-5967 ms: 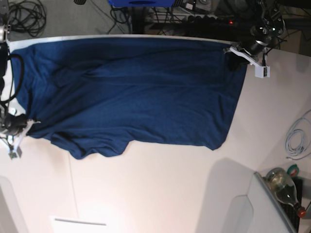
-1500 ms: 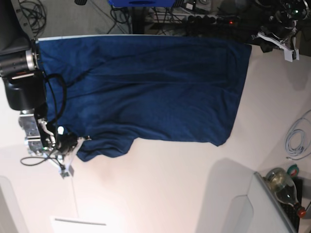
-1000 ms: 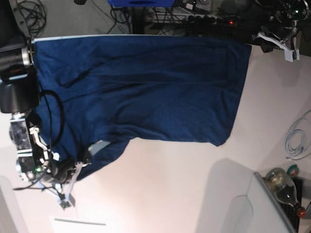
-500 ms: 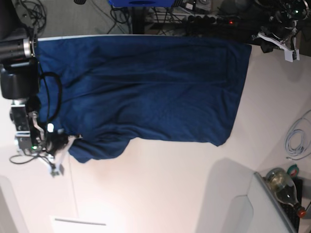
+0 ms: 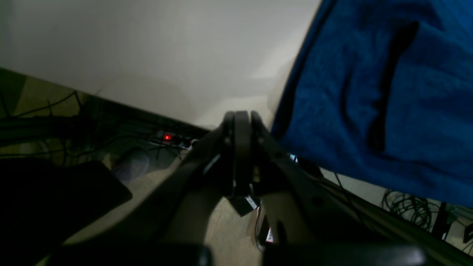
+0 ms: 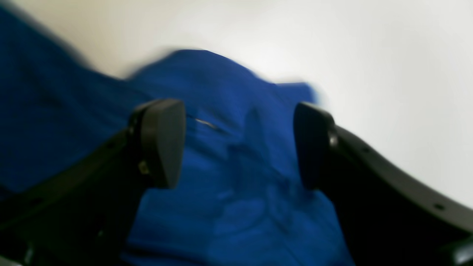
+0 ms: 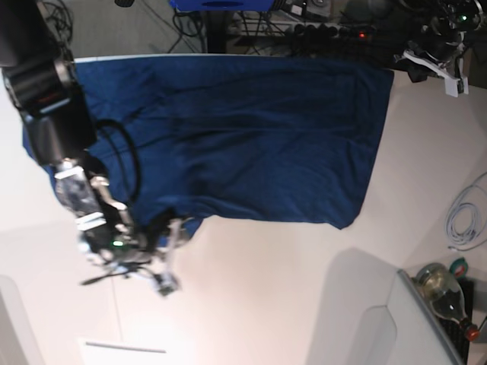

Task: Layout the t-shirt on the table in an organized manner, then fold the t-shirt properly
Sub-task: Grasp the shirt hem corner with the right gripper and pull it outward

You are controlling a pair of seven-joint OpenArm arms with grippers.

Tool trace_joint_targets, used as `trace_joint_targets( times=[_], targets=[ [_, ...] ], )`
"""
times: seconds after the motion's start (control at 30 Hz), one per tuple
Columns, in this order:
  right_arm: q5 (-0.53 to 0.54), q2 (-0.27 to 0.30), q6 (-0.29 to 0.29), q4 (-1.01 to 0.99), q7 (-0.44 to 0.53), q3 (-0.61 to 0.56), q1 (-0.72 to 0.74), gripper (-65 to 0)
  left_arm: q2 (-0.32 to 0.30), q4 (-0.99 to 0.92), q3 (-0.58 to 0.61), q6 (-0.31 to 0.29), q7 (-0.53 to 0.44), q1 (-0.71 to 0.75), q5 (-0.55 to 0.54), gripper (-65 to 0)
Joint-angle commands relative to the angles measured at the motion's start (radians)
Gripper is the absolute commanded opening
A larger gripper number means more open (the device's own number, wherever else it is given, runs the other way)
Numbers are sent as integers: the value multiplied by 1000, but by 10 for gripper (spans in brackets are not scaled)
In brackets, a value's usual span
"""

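The dark navy t-shirt (image 7: pixel 243 137) lies spread across the far half of the white table (image 7: pixel 289 289), with a sleeve bunched at its lower left. My right gripper (image 7: pixel 167 255) hovers at that sleeve. In the right wrist view its jaws (image 6: pixel 236 140) stand wide open over the blurred blue cloth (image 6: pixel 229 184), gripping nothing. My left gripper (image 7: pixel 449 76) sits off the shirt's far right corner. In the left wrist view it (image 5: pixel 240 147) is shut and empty, with the shirt's hem (image 5: pixel 388 92) just to its right.
A white cable (image 7: pixel 464 217) coils at the right edge. A glass bottle (image 7: pixel 445 293) lies beside a grey bin (image 7: pixel 396 327) at the lower right. A power strip with a red light (image 7: pixel 361 34) and cables lie on the floor behind the table.
My right arm swung rightward along the shirt's near edge and its jaws went from shut to wide open, letting the sleeve drop. The left arm has moved up and away from the shirt.
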Motion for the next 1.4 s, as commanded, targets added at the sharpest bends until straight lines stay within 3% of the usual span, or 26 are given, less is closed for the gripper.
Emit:
trace_joint_targets(
  times=[0.0, 0.2, 0.47, 0.53, 0.63, 0.67, 0.8, 1.0, 1.2, 1.37],
  targets=[
    [-6, -1, -2, -47, 41, -8, 56, -219, -12, 19, -5, -8, -17, 4, -13, -650],
    [-6, -94, -2, -416, 208, -48, 190, -218, -12, 19, -7, -8, -17, 12, -12, -650],
    [-6, -102, -2, -596, 336, -78, 222, -240, -28, 12, -8, -8, -17, 14, -16, -650],
    [-6, -102, -2, -620, 351, -78, 221, -339, -28, 16, -8, -8, -17, 14, -16, -650],
    [-6, -102, -2, -620, 346, -76, 219, -605, -28, 18, -7, -8, -17, 14, -15, -650],
    [-6, -102, -2, -617, 345, -76, 219, -650, -28, 18, -7, -8, -17, 14, -15, -650],
    [-3, -93, -2, -499, 279, -74, 201, -650, -28, 10, -7, -8, -17, 14, -12, -650],
    [-1, -21, -2, -103, 121, -59, 107, -650, -28, 8, -7, -8, -17, 10, -12, -650],
    [-1, -5, -1, 108, 1, 131, 61, -650, -28, 8, -7, -8, -17, 6, -12, -650],
    [-1, 27, 1, 233, -37, 222, 40, -650, -28, 8, -5, -8, -17, 4, -12, -650]
  ],
)
